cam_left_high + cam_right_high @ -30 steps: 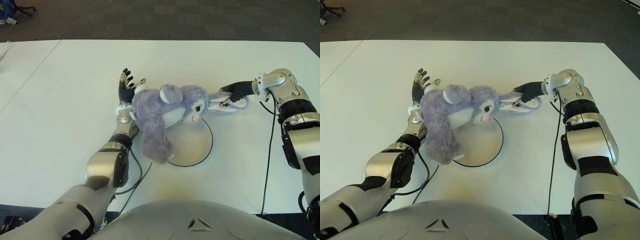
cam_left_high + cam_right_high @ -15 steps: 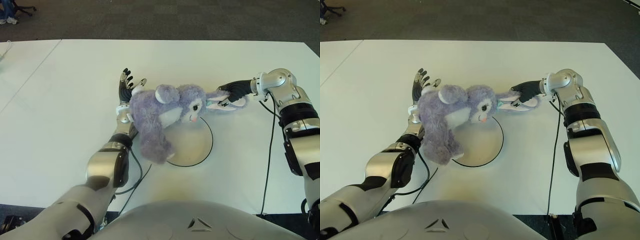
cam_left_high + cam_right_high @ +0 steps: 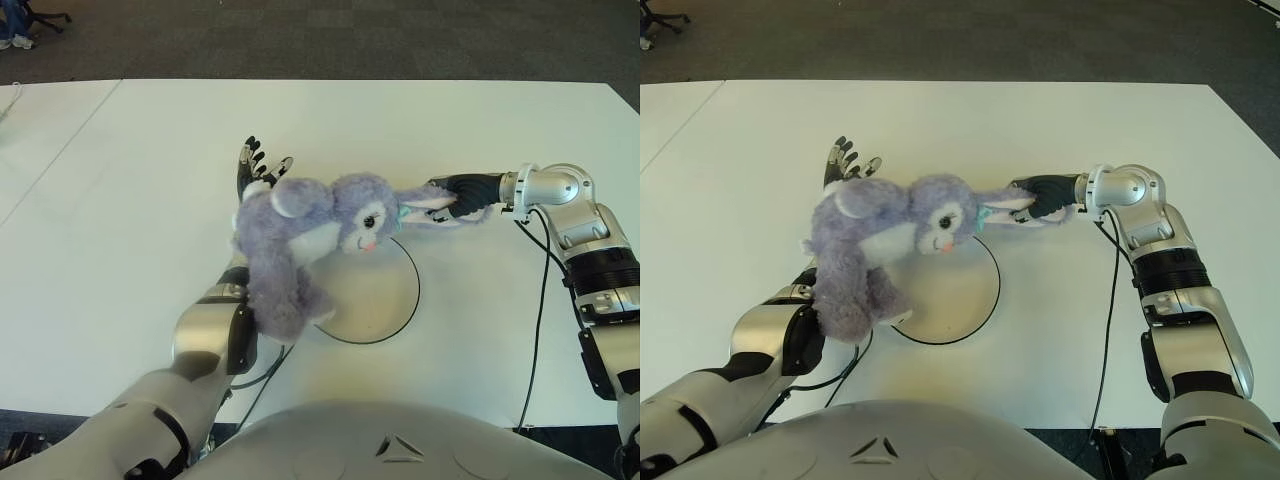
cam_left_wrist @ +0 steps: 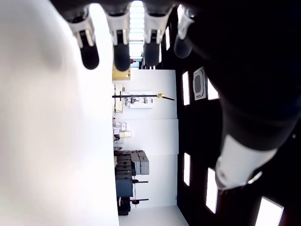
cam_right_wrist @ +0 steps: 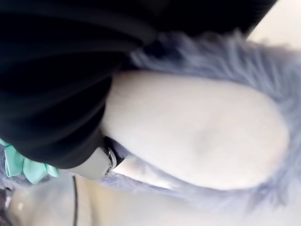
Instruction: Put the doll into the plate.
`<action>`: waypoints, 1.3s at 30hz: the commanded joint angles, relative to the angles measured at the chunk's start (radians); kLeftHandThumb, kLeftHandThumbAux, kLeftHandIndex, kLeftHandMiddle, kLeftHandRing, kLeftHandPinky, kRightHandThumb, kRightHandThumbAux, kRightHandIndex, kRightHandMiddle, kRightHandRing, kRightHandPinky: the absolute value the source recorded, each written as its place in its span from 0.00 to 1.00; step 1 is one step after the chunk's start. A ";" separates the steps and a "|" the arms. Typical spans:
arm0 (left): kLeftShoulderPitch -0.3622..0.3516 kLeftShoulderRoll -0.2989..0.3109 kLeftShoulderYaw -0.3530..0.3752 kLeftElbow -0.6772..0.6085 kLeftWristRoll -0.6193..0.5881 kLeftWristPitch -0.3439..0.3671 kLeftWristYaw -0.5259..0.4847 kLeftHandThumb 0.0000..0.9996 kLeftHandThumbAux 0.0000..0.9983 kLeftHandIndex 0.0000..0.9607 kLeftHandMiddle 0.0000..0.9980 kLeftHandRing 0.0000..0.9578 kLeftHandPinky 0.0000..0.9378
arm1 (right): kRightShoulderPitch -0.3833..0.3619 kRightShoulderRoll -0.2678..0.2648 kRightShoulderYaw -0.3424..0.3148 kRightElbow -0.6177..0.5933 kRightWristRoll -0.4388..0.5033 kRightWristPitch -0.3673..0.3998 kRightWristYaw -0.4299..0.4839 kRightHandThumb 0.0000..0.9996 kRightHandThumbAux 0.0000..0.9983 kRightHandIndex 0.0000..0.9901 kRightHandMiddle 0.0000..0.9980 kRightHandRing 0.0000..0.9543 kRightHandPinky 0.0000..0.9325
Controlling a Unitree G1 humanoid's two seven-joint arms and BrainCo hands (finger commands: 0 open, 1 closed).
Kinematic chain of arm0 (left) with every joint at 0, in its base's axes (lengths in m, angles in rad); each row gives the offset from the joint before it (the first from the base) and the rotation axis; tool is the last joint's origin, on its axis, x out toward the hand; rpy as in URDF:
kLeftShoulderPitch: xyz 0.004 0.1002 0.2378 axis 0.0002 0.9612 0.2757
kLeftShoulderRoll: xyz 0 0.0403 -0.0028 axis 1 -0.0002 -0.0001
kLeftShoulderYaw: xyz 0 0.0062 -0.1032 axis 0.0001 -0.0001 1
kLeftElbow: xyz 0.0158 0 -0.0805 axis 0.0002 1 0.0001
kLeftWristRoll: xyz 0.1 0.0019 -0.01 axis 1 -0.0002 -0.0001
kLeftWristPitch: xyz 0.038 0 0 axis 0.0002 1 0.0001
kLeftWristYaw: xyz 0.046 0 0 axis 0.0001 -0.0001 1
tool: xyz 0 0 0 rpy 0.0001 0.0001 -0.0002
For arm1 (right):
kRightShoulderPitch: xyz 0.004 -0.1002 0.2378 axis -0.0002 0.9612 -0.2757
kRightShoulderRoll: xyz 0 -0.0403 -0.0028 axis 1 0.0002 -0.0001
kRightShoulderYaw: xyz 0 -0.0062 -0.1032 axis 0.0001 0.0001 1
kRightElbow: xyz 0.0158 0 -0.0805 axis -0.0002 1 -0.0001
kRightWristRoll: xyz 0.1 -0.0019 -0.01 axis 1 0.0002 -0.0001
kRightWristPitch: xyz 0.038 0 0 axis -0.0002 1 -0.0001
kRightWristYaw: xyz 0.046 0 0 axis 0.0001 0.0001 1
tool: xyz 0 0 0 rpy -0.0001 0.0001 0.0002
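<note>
The doll [image 3: 300, 240] is a fluffy lilac bunny with a white belly and a teal bow. It lies on its side across my left arm and the left side of the round white plate [image 3: 375, 300], its legs over the plate's left rim. My right hand [image 3: 462, 193] is shut on the doll's long ear [image 5: 197, 136], to the right of its head. Behind the doll on the left, the spread fingers of my left hand [image 3: 254, 166] stick out, holding nothing. The doll covers that hand's palm.
The white table [image 3: 130, 200] stretches all around the plate. A black cable [image 3: 538, 310] runs along my right arm down toward the table's front edge. Dark floor [image 3: 330, 35] lies beyond the far edge.
My right hand has pulled the doll by its ear up and to the left, so it now lies farther left over the plate's rim. My left hand has stayed where it was.
</note>
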 commanded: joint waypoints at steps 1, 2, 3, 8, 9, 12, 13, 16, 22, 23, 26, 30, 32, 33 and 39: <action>0.143 -0.042 -0.004 0.101 -0.002 0.107 0.003 0.02 0.78 0.04 0.11 0.12 0.16 | 0.038 0.016 -0.033 -0.049 0.060 -0.008 -0.030 0.69 0.72 0.44 0.85 0.88 0.92; 0.142 -0.043 -0.003 0.101 -0.003 0.107 0.003 0.02 0.78 0.04 0.11 0.13 0.17 | 0.042 0.017 -0.035 -0.050 0.068 -0.014 -0.031 0.69 0.72 0.44 0.85 0.88 0.92; 0.142 -0.043 -0.002 0.101 -0.003 0.108 0.003 0.02 0.77 0.04 0.11 0.13 0.17 | 0.044 0.017 -0.036 -0.051 0.073 -0.018 -0.032 0.69 0.72 0.44 0.86 0.88 0.92; 0.141 -0.045 0.000 0.101 -0.006 0.103 0.000 0.02 0.77 0.05 0.11 0.14 0.17 | 0.060 0.017 -0.041 -0.057 0.094 -0.049 -0.043 0.69 0.72 0.44 0.87 0.90 0.93; 0.141 -0.045 0.001 0.101 -0.006 0.103 0.000 0.02 0.77 0.05 0.11 0.14 0.17 | 0.061 0.017 -0.041 -0.058 0.095 -0.052 -0.044 0.69 0.72 0.44 0.87 0.90 0.93; 0.142 -0.045 0.001 0.101 -0.006 0.101 0.000 0.02 0.77 0.05 0.11 0.14 0.17 | 0.068 0.015 -0.041 -0.063 0.093 -0.055 -0.048 0.69 0.72 0.44 0.87 0.90 0.93; 0.142 -0.046 0.001 0.101 -0.006 0.100 0.000 0.02 0.77 0.05 0.11 0.13 0.16 | 0.070 0.014 -0.041 -0.066 0.092 -0.055 -0.049 0.69 0.72 0.44 0.87 0.90 0.93; 0.142 -0.046 0.001 0.101 -0.006 0.100 0.000 0.03 0.77 0.05 0.11 0.13 0.16 | 0.077 0.012 -0.040 -0.075 0.091 -0.052 -0.051 0.69 0.72 0.44 0.87 0.90 0.93; 0.140 -0.045 -0.001 0.101 -0.005 0.104 0.002 0.03 0.76 0.05 0.11 0.13 0.18 | 0.091 0.009 -0.040 -0.096 0.089 -0.031 -0.053 0.69 0.72 0.44 0.88 0.90 0.92; 0.140 -0.045 -0.001 0.101 -0.004 0.104 0.002 0.04 0.77 0.05 0.11 0.13 0.17 | 0.092 0.008 -0.040 -0.099 0.088 -0.028 -0.053 0.69 0.72 0.44 0.88 0.90 0.92; 0.140 -0.044 -0.003 0.101 -0.002 0.106 0.003 0.04 0.77 0.05 0.11 0.13 0.17 | 0.097 0.003 -0.039 -0.111 0.081 -0.018 -0.055 0.69 0.72 0.44 0.88 0.90 0.92; 0.139 -0.044 -0.003 0.101 -0.002 0.107 0.001 0.04 0.77 0.04 0.11 0.13 0.16 | 0.104 0.000 -0.039 -0.123 0.073 -0.019 -0.064 0.69 0.72 0.44 0.87 0.90 0.93; 0.139 -0.045 -0.002 0.101 -0.003 0.107 0.000 0.04 0.77 0.04 0.11 0.13 0.17 | 0.107 0.000 -0.041 -0.128 0.069 -0.022 -0.073 0.69 0.72 0.44 0.87 0.90 0.93; 0.139 -0.045 -0.002 0.100 -0.004 0.107 -0.001 0.04 0.77 0.04 0.11 0.13 0.17 | 0.109 0.000 -0.041 -0.129 0.068 -0.023 -0.077 0.69 0.72 0.44 0.87 0.90 0.93; 0.140 -0.045 -0.001 0.100 -0.006 0.107 -0.001 0.04 0.76 0.04 0.10 0.12 0.15 | 0.115 -0.002 -0.041 -0.145 0.070 -0.013 -0.085 0.70 0.72 0.44 0.87 0.90 0.93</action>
